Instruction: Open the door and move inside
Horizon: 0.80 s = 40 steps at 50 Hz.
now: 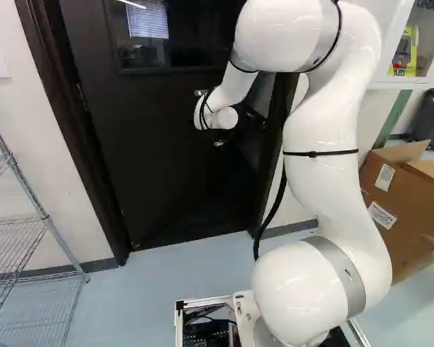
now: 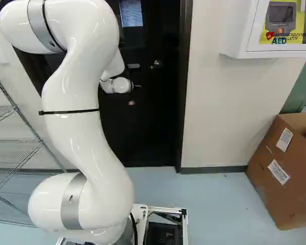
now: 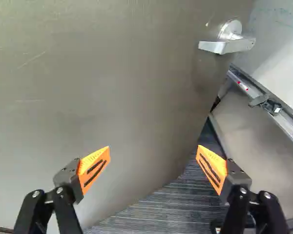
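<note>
The hand [image 3: 155, 158], its fingers apart and empty, faces the part-open door [image 3: 97, 97] at twelve o'clock, the lever handle [image 3: 228, 46] toward one, probably so it can push onward without needing a grip.

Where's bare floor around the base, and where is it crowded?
Bare floor shows between the base and the cardboard box, and between the base and the wire shelf. It's crowded at the door, where the arm reaches in.
</note>
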Motion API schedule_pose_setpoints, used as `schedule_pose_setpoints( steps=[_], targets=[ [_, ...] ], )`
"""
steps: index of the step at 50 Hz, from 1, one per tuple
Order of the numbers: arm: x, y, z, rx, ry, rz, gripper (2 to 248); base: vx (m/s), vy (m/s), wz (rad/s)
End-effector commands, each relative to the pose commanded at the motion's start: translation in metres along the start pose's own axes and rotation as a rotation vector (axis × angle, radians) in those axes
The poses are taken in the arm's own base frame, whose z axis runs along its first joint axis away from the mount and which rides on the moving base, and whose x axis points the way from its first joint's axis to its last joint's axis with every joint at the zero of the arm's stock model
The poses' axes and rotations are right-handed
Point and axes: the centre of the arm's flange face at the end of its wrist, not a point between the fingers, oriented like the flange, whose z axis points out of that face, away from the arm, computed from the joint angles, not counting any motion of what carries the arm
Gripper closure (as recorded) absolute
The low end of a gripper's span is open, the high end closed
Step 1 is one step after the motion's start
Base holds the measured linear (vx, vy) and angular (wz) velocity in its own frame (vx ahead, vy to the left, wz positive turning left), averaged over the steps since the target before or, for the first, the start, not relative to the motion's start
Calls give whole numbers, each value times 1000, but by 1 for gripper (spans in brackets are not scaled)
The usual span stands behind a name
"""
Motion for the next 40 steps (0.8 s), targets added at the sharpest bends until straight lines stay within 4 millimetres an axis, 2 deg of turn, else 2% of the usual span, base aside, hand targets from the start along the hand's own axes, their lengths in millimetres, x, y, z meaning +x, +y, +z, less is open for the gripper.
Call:
schedule_pose_setpoints(
  steps=[40],
  targets=[
    [-22, 6, -79, -10, -23, 4, 3, 0, 0, 0]
  ],
)
